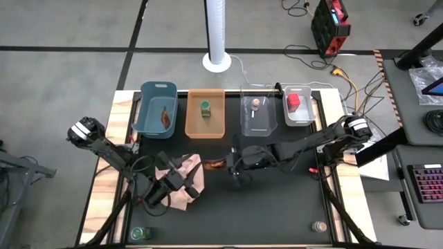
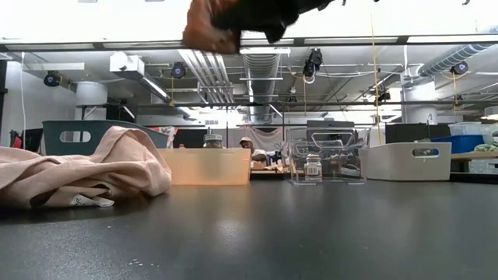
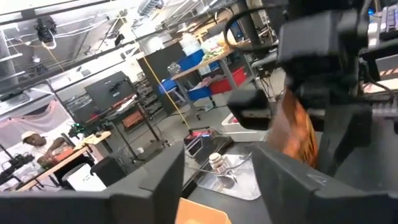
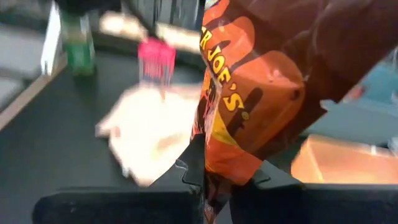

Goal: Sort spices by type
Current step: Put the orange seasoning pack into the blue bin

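Note:
An orange-brown foil packet (image 1: 215, 164) hangs above the table's middle, with my right gripper (image 1: 230, 164) shut on it. The low view shows the packet (image 2: 208, 29) high over the black mat. My left gripper (image 1: 190, 173) stands open just left of it, over the pink cloth (image 1: 181, 183). In the left wrist view its fingers (image 3: 163, 180) are spread apart, nothing between them, facing the packet (image 3: 297, 127). Another packet (image 1: 166, 114) lies in the blue bin (image 1: 147, 117). A green-capped jar (image 1: 205, 108) stands in the orange bin, a tan-lidded jar (image 1: 256, 104) in the clear bin, and a red box (image 1: 294, 102) in the white bin. My right gripper pinches one end of the packet (image 4: 219, 163) between its two fingers. The fingers come from the table's right, slanting a little downward. The rest of the packet sticks out past the fingertips toward the left gripper, lifted clear of the table and the cloth.
The four bins stand in a row along the far edge. A green-capped jar (image 1: 140, 234) stands at the near left corner and a tan-lidded jar (image 1: 319, 226) at the near right. The crumpled pink cloth lies left of centre on the black mat (image 1: 277, 200).

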Controlling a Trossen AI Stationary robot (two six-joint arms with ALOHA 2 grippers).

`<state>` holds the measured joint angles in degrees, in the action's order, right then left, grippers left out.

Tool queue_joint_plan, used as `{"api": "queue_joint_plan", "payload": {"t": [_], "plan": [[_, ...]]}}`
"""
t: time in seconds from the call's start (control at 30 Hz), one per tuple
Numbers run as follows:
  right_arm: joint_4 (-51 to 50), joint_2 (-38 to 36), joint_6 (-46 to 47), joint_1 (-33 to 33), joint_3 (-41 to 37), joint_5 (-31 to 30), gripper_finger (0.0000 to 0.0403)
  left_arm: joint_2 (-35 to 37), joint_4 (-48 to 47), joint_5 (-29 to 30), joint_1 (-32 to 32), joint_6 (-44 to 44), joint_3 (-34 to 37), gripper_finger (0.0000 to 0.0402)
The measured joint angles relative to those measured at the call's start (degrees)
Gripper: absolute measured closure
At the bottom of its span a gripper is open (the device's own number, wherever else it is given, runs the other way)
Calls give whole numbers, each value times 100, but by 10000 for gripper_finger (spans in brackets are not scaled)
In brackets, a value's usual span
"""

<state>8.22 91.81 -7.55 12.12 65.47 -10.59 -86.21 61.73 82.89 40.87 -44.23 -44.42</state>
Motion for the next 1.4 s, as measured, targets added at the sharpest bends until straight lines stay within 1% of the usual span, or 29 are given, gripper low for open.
{"api": "queue_joint_plan", "payload": {"t": [0.07,0.13,0.2,0.3,0.37,0.4,0.47,0.53,0.57,0.6,0.67,0.7,0.73,0.9,0.93,1.03,1.07,1.13,1.23,1.3,1.33,1.4], "plan": [[-625,34,37,0,158,-2,377,-11,-83,-21,23,20,0,212],[-1206,35,135,0,245,-15,377,-13,-292,-253,24,157,0,201],[-1458,35,219,0,253,-183,377,-9,-816,-796,22,516,0,196],[-1668,20,300,26,253,-417,377,18,-1920,-1958,-54,1333,0,195],[-1688,11,304,35,253,-440,378,103,-2519,-2410,-187,1965,-1,194],[-1686,11,304,37,253,-442,378,143,-2714,-2463,-282,2251,-5,194],[-1691,13,306,39,253,-439,378,199,-2947,-2488,-484,2543,-13,194],[-1689,13,306,39,251,-437,378,242,-2991,-2534,-671,2588,-9,194],[-1689,13,306,39,253,-437,378,281,-3054,-2700,-771,2590,-9,194],[-1689,13,306,39,251,-437,378,327,-3164,-3010,-875,2597,-9,194],[-1689,13,306,39,251,-435,378,399,-3434,-3854,-1095,2689,-9,194],[-1689,13,306,39,251,-433,378,408,-3534,-4179,-1201,2746,-8,194],[-1689,13,306,37,251,-433,378,409,-3600,-4333,-1293,2795,-7,194],[-1691,13,316,37,242,-440,378,409,-3689,-4210,-1578,2872,-7,194],[-1691,13,310,37,240,-420,378,399,-3735,-4270,-1613,2872,-5,194],[-1689,15,306,42,238,-404,378,390,-3930,-4783,-1692,2876,-4,194],[-1687,15,304,42,238,-402,378,386,-3950,-4814,-1698,2900,-4,195],[-1676,15,306,41,227,-404,378,385,-3946,-4651,-1698,2939,-4,196],[-1665,17,306,39,204,-402,378,389,-3955,-3984,-1698,2888,-4,197],[-1649,17,308,39,187,-407,378,398,-3974,-3883,-1709,2828,-4,197],[-1648,17,308,37,179,-404,378,398,-3980,-3980,-1725,2790,-4,197],[-1648,17,306,39,170,-401,378,396,-3993,-4548,-1778,2777,-4,198]]}}
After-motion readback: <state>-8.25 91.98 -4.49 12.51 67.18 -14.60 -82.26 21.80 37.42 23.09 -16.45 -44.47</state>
